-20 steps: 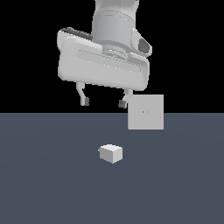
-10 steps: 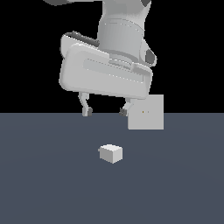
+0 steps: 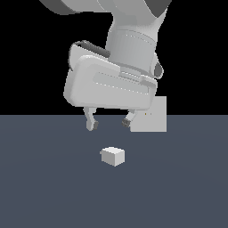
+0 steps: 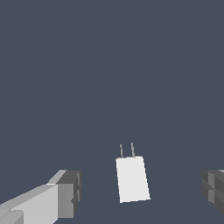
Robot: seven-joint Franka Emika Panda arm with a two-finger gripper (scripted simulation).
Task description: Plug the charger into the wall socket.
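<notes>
A small off-white charger point(image 3: 113, 156) lies on the dark grey floor point(image 3: 44, 191). Above it hangs the gripper point(image 3: 110, 123), fingers spread wide and empty. Beyond the charger, an upright wall socket point(image 3: 153, 116) stands, partly hidden by the gripper.

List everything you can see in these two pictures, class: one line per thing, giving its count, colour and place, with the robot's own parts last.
charger: one, off-white, lying on the floor below the claw, untouched; the wrist view shows two thin prongs at one end.
wall socket: one, light grey, upright at the far edge of the floor, on the exterior view's right, partly hidden by the claw.
floor: one, dark blue-grey, under everything.
claw: one, white body with grey fingertips, open, hanging above the charger.
arm: one, white and grey, coming down from the top of the exterior view.
</notes>
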